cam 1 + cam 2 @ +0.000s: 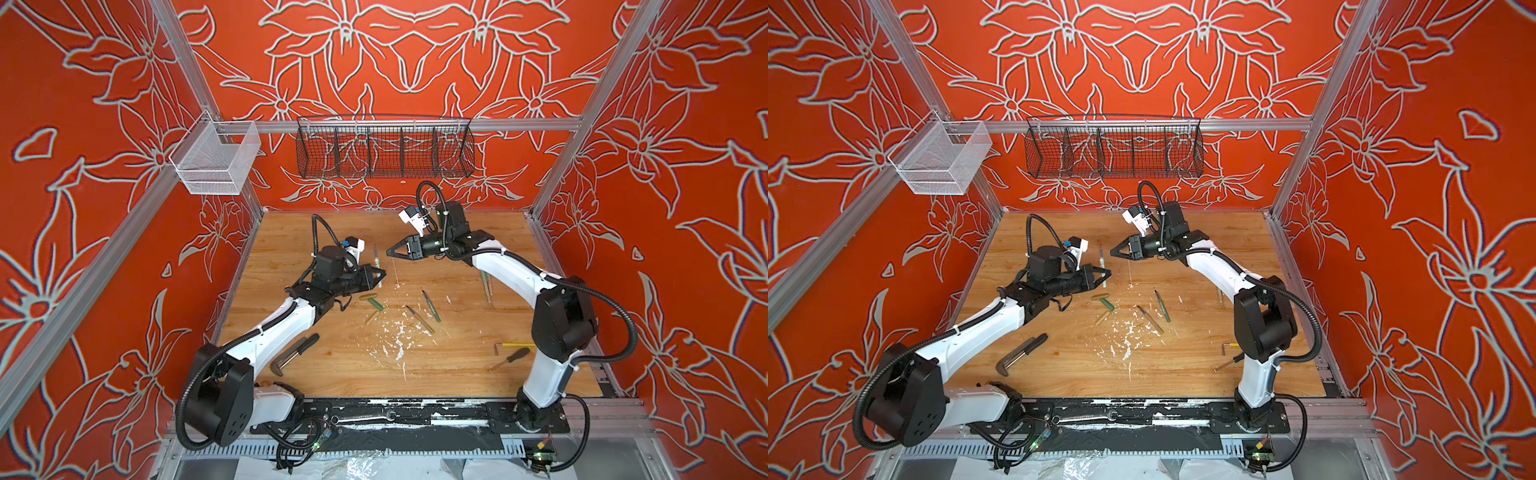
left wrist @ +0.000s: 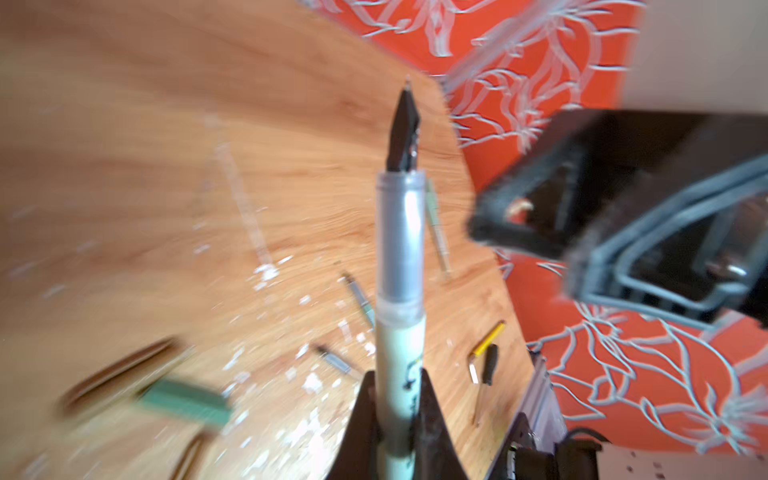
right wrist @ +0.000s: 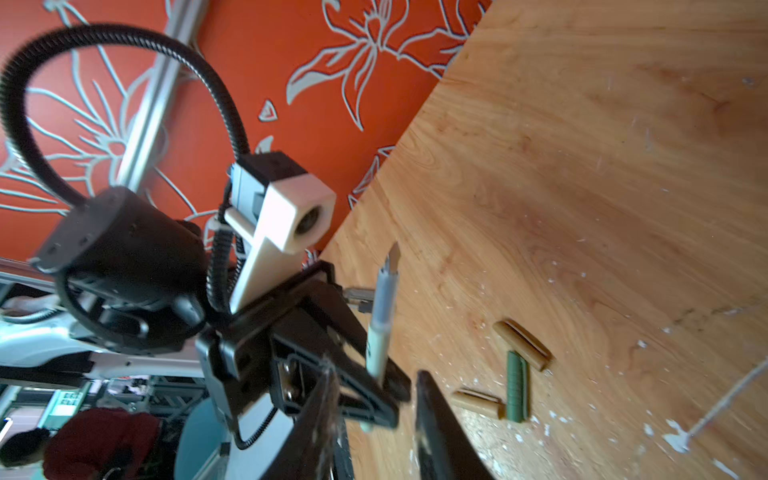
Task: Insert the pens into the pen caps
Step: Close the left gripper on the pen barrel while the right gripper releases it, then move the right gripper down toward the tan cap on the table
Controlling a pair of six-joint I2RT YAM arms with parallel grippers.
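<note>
My left gripper [image 1: 380, 275] is shut on the barrel of a pale green pen [image 2: 401, 249], and the pen's dark nib is bare. In both top views this pen [image 1: 1102, 266] stands above the table's middle. My right gripper [image 1: 390, 252] hangs just beyond it, open and empty; in the right wrist view its fingers [image 3: 432, 415] stand apart in front of the held pen [image 3: 382, 316]. Three pen caps lie together on the wood: an olive-tan cap [image 1: 368, 296], a dark green cap [image 1: 377, 304] and another olive-tan cap [image 1: 371, 317]. A dark green pen [image 1: 430, 306] and an olive pen [image 1: 419, 319] lie to their right.
More pens [image 1: 486, 286] lie partly hidden under the right arm. A black-handled screwdriver [image 1: 511, 358] and a yellow rod [image 1: 515, 345] lie at the front right, a dark bent tool [image 1: 293, 351] at the front left. A black wire basket [image 1: 384, 151] and a white basket [image 1: 216, 160] hang on the rails.
</note>
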